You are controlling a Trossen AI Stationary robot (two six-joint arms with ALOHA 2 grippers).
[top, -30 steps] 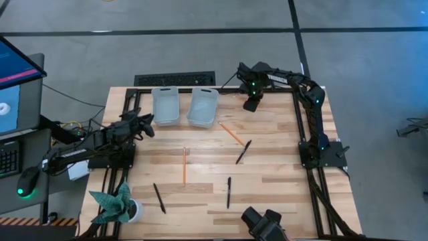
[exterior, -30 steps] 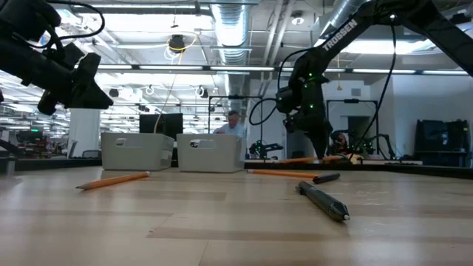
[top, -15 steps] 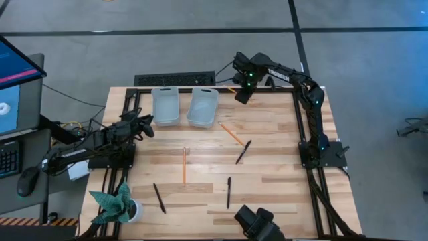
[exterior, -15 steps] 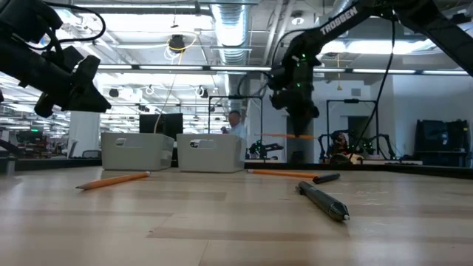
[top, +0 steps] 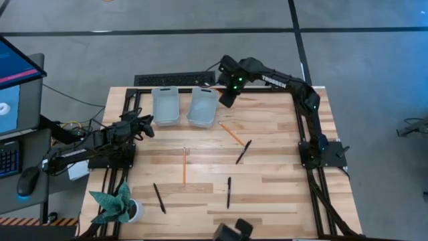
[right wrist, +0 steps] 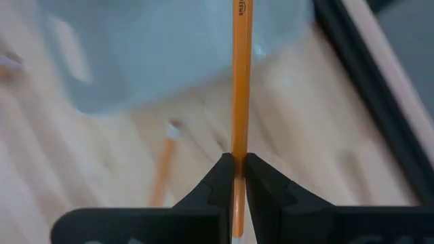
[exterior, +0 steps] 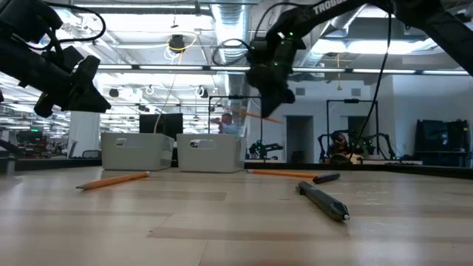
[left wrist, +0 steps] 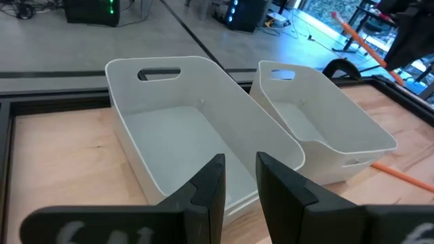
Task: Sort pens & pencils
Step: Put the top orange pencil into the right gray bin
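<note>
My right gripper (top: 226,99) hangs above the table's far edge, just right of the right white bin (top: 202,107), shut on an orange pencil (right wrist: 241,74). Two other pencils lie flat on the table, one right of the bins (top: 231,134), one mid-table (top: 184,166). Three black pens (top: 243,152) (top: 228,192) (top: 159,198) lie flat nearer the near edge. My left gripper (left wrist: 240,186) waits slightly open at the table's left side, facing the left bin (left wrist: 190,129) and touching nothing. My right gripper pinches the pencil's shaft (right wrist: 239,150) between its two fingers, which lie across it. The fingers come from above, pointing down. The pencil is lifted clear of the table and sticks out sideways below the gripper (exterior: 257,115), roughly level, slightly tilted.
Both bins (top: 165,105) stand side by side at the far edge and look empty in the left wrist view. A potted plant (top: 119,206) sits at the near left corner. A black frame rail (top: 304,134) runs along the table's sides. Bare wood (top: 281,174) lies right of the pens.
My right gripper has risen from the table's far right part with the pencil and swung left toward the right bin. The pencil, on the table a second ago, now hangs clear in the air. The left arm has kept still.
</note>
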